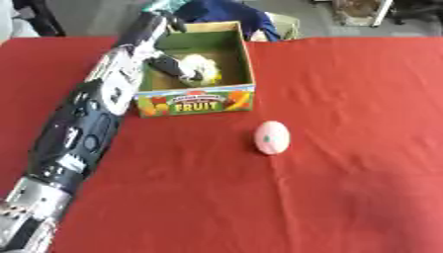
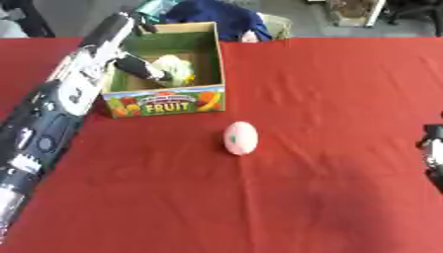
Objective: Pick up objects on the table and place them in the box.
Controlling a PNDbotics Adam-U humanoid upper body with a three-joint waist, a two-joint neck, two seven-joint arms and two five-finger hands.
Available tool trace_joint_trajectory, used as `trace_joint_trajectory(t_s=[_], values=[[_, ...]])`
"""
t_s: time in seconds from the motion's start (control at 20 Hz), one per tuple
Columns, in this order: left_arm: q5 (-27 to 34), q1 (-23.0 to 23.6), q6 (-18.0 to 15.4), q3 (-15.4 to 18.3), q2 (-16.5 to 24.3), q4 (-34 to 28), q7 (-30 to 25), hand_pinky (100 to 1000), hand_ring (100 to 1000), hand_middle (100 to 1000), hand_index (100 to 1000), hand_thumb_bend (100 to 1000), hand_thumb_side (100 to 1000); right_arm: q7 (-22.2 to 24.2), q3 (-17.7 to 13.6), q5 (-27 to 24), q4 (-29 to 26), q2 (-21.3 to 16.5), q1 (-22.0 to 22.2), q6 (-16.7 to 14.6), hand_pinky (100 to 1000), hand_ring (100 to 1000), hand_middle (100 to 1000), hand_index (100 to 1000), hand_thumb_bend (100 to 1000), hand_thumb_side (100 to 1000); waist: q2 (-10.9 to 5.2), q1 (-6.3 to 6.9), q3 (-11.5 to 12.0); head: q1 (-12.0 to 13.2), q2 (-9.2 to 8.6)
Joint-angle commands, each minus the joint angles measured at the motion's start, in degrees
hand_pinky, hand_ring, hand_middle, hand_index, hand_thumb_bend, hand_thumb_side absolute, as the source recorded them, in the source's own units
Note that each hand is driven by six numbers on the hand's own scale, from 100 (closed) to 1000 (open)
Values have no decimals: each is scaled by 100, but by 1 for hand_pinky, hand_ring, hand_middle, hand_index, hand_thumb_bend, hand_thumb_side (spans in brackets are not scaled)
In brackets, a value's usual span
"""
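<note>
The left robot hand (image 1: 177, 69) sits inside the fruit box (image 1: 197, 101), touching a pale object (image 1: 200, 66); its grip cannot be told. In front of the box a pink egg-shaped object (image 1: 272, 137) stands upright, nearer the left robot hand than the right, fingers unclear.

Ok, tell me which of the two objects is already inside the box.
The pale yellowish-white object, inside the FRUIT box under the left hand. The pink egg-shaped object lies on the red cloth in front of the box.

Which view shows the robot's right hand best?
The right eye view: the right hand shows as a dark shape at the picture's right edge, beside the red table. The left eye view does not show it.
</note>
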Motion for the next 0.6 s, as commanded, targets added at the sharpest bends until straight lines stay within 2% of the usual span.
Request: trace_joint_trajectory(t_s=[0.05, 0.2, 0.25, 0.35, 0.6], values=[[1022, 326, 138, 185, 383, -1254, 246, 620, 663, 638, 699, 888, 265, -15, -58, -17, -77, -184, -83, -19, 674, 783, 599, 786, 100, 214, -77, 0, 42, -64, -27], [1773, 934, 269, 339, 498, -2252, 441, 607, 650, 625, 692, 875, 253, 25, -22, -20, -85, -382, -218, -36, 674, 784, 600, 788, 100, 212, -75, -4, 104, -105, -20], [1960, 1133, 291, 378, 526, -2536, 499, 607, 648, 624, 693, 896, 251, 52, 1, -23, -85, -482, -278, -45, 674, 785, 601, 788, 100, 224, -77, -6, 124, -121, -16], [2261, 1494, 320, 440, 547, -2994, 590, 603, 643, 620, 691, 867, 248, 128, 64, -24, -63, -706, -420, -63, 675, 786, 602, 790, 100, 210, -82, -8, 162, -158, 3], [2737, 2111, 329, 557, 432, -3621, 757, 583, 630, 609, 685, 848, 248, 440, 313, 90, 106, -1289, -894, -166, 679, 793, 613, 804, 100, 201, -100, -10, 251, -214, 25]])
